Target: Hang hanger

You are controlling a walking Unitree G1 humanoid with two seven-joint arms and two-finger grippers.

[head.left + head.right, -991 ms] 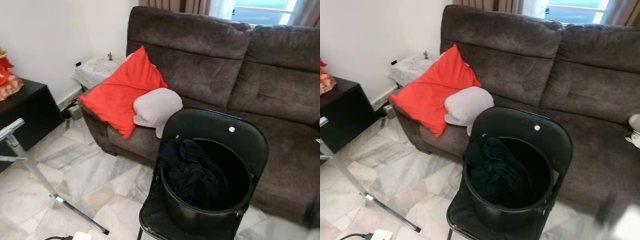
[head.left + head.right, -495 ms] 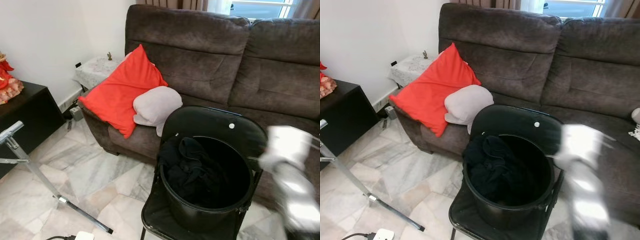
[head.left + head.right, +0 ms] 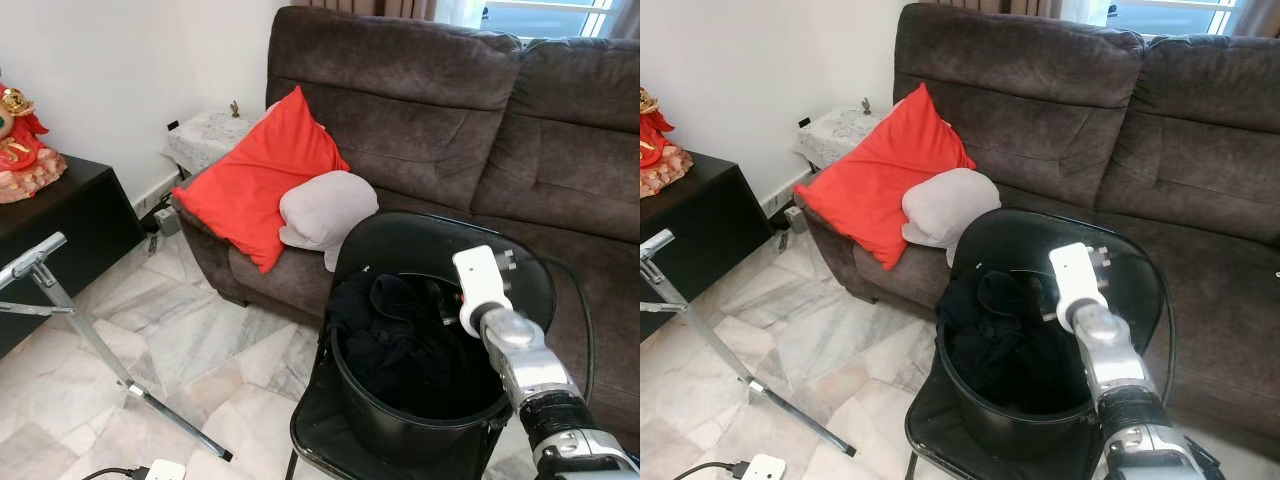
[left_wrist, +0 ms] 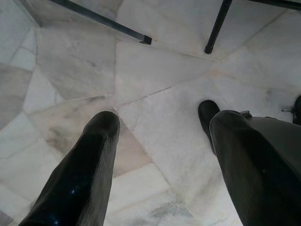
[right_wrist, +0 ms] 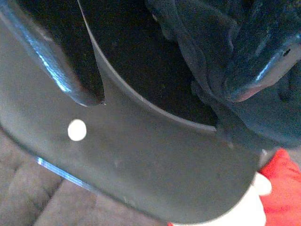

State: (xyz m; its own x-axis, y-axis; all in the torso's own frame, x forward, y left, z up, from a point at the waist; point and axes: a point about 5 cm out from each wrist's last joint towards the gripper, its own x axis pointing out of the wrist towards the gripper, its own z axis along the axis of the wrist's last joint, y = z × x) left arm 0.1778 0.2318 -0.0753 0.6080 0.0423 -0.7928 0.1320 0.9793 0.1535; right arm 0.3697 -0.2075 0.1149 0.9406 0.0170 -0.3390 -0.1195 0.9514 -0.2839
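Looking down at a black bucket (image 3: 400, 425) parked on the seat of a black folding chair (image 3: 400, 235), right in front of a brown sofa (image 3: 420, 110). Stuffed on its left side with a heap of dark clothes (image 3: 395, 330), piled up to about the rim. Can't honestly make out a hanger in that pile, too dark and bunched up.

Right gripper (image 5: 164, 94) reaching in over the chair back and the bucket's far rim, fingers spread apart, gripping nothing, one fingertip (image 5: 244, 80) right against the clothes.

Left gripper (image 4: 162, 122) hanging low over the marble floor (image 4: 155, 61), fingers also apart and empty.

Red cushion (image 3: 255, 180) and grey pillow (image 3: 325, 205) on the sofa, touching. Silver metal rack frame (image 3: 60, 320) off to the left.
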